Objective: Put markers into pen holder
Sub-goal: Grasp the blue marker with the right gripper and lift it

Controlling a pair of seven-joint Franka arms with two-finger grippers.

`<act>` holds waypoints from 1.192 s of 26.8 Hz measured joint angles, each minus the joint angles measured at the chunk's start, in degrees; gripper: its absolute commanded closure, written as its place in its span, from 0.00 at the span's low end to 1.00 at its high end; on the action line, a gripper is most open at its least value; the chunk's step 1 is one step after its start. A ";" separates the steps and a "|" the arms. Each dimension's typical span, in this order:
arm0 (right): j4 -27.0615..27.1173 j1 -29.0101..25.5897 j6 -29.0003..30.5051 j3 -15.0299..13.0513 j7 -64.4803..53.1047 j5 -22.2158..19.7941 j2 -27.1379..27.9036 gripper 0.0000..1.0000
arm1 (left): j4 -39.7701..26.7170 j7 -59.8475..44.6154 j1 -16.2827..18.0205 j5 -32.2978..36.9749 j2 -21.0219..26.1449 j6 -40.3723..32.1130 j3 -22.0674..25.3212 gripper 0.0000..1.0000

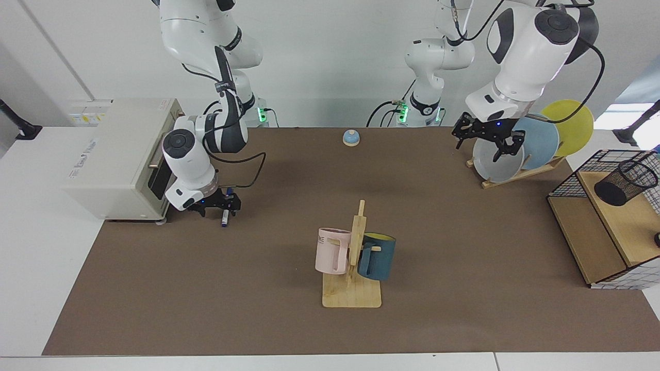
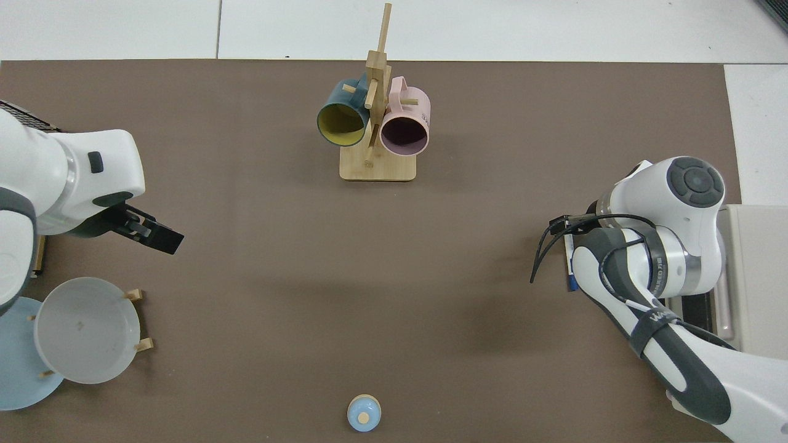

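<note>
Slim white marker with dark blue cap (image 1: 225,220): lies on the brown table mat (image 1: 289,319), left of frame in the facing view, just beside the cream toaster oven (image 1: 116,154); long axis near-vertical in frame; mostly hidden by the arm, label unreadable

Right gripper (image 1: 217,204): low over the marker, its fingers spread, not pinching

Black wire-mesh pen holder (image 1: 626,181): tilted, on the wooden shelf at far right

Left gripper (image 1: 487,140): fingers spread, holding nothing, before the grey plate (image 1: 496,162) at upper right

Pink mug (image 1: 331,250): letters "ME" readable
</note>
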 measured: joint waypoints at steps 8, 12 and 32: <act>-0.86 0.19 1.03 0.15 4.62 0.01 0.69 0.00 | -0.60 7.26 -0.84 0.00 -0.11 0.03 -2.40 0.00; -1.21 0.24 1.06 0.29 5.85 0.01 0.93 0.00 | -1.00 10.78 -0.84 0.00 -0.25 0.45 -2.39 0.00; -1.22 0.14 1.10 0.23 6.09 0.16 1.32 1.00 | -2.24 17.91 -1.37 0.00 -0.50 2.84 -2.40 0.00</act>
